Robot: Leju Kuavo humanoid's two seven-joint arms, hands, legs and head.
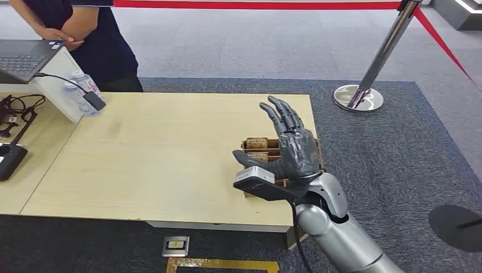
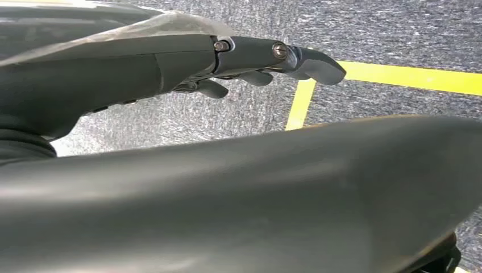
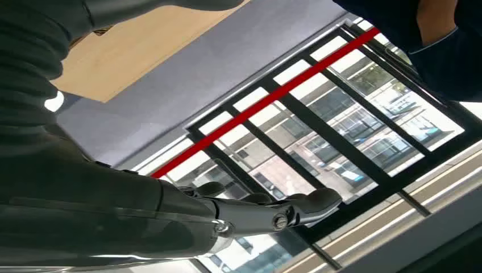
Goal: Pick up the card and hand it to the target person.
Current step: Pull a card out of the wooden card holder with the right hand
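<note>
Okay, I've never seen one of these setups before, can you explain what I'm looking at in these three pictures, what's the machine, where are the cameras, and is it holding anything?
This is a humanoid robot with two silver arms ending in many-fingered hands. The head view looks down from high on its body: its right hand is raised, fingers spread, holding nothing, above a wooden card holder on a pale table. A person stands at the far corner, beside a laptop and water bottles. The other two pictures come from cameras at each wrist, so they look tilted. The left hand hangs over grey carpet with nothing in it. The right wrist view shows that hand's fingers against windows.
</note>
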